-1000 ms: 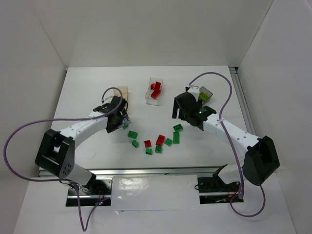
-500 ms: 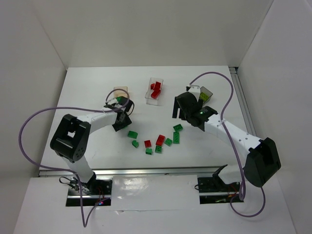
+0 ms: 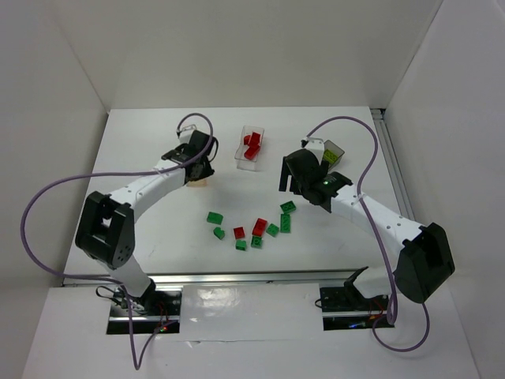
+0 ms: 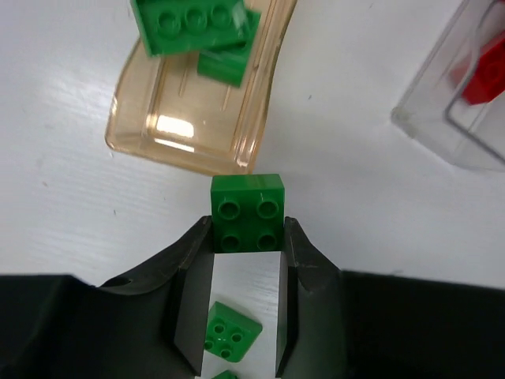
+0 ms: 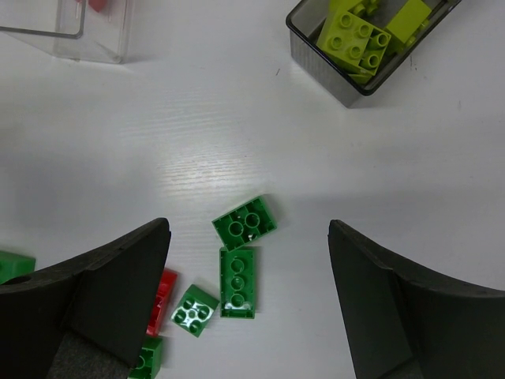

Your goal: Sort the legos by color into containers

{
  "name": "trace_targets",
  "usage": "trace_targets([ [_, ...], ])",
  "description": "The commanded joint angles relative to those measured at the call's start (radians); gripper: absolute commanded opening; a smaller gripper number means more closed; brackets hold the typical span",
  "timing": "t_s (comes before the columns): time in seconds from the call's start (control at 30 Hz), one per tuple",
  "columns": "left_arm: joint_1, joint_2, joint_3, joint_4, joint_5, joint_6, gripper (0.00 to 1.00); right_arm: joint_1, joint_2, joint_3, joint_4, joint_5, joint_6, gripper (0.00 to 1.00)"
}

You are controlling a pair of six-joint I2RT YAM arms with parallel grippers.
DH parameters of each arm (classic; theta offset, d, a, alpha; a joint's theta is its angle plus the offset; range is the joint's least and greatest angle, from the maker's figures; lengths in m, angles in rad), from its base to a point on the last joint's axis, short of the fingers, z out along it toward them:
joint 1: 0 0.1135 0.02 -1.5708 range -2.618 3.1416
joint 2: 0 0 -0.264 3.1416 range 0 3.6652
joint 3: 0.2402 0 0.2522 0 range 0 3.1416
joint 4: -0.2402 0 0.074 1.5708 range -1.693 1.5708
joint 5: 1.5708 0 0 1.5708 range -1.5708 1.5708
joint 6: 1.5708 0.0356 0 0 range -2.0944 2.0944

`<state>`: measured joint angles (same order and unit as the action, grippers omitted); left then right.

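Note:
My left gripper (image 4: 247,234) is shut on a green 2x2 lego (image 4: 247,212) and holds it above the table, just short of the tan container (image 4: 189,158), which has green legos (image 4: 193,28) in it. In the top view the left gripper (image 3: 197,156) covers most of that container (image 3: 200,182). My right gripper (image 5: 248,237) is open over loose green legos (image 5: 245,221) and holds nothing. The clear container (image 3: 251,158) holds red legos (image 3: 252,144). The dark container (image 5: 316,59) holds yellow-green legos (image 5: 353,38).
Loose green (image 3: 214,217) and red (image 3: 259,227) legos lie scattered at the table's centre front, between the two arms. A green lego (image 4: 233,330) lies on the table below the left fingers. Purple cables loop beside each arm. White walls enclose the table.
The left gripper has shut on a green lego, lifted it and carried it back from the loose pile to the tan container. The right arm has not moved.

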<state>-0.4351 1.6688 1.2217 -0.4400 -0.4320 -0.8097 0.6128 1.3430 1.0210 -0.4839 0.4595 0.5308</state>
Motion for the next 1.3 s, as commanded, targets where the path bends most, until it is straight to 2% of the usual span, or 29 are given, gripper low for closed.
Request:
trace_targets([
  [0.0,0.036,-0.032,0.083,0.017,-0.051,0.115,0.30,0.010,-0.018,0.019,0.014,0.019,0.000,0.88],
  [0.2,0.105,0.064,0.183,0.007,-0.016,0.130,0.32,0.010,-0.008,0.028,0.015,0.019,0.000,0.88],
  [0.27,0.116,0.097,0.222,-0.002,-0.005,0.141,0.37,0.010,-0.008,0.028,0.004,0.028,0.000,0.88],
  [0.3,0.116,0.115,0.237,-0.002,-0.005,0.141,0.59,0.010,-0.008,0.028,0.004,0.028,0.000,0.88],
  [0.4,0.116,0.187,0.309,-0.075,0.006,0.141,0.95,0.010,-0.008,0.028,-0.005,0.038,0.000,0.88],
  [0.5,0.116,0.186,0.326,-0.092,0.015,0.141,0.96,0.010,-0.018,0.028,-0.015,0.048,0.000,0.88],
  [0.57,0.116,0.141,0.294,-0.092,0.015,0.141,0.93,0.010,-0.027,0.018,-0.015,0.048,0.000,0.88],
  [0.7,0.104,0.025,0.225,-0.083,0.056,0.171,0.74,0.010,-0.027,0.017,-0.015,0.048,0.000,0.88],
  [0.83,0.061,-0.078,0.105,-0.060,0.203,0.217,0.71,0.010,-0.027,0.007,0.004,0.039,0.000,0.88],
  [1.03,-0.048,-0.130,-0.092,-0.060,0.288,0.205,0.95,0.010,-0.008,0.016,0.004,0.016,0.000,0.88],
  [1.13,-0.103,-0.106,-0.155,-0.080,0.254,0.104,0.93,0.010,-0.008,0.016,0.013,0.016,0.000,0.88],
  [1.2,-0.148,-0.092,-0.185,-0.080,0.245,0.093,0.93,0.010,-0.008,0.016,0.013,0.016,0.000,0.88],
  [1.27,-0.169,-0.080,-0.203,-0.059,0.222,0.080,0.97,0.010,-0.008,0.016,0.013,0.007,0.000,0.88],
])
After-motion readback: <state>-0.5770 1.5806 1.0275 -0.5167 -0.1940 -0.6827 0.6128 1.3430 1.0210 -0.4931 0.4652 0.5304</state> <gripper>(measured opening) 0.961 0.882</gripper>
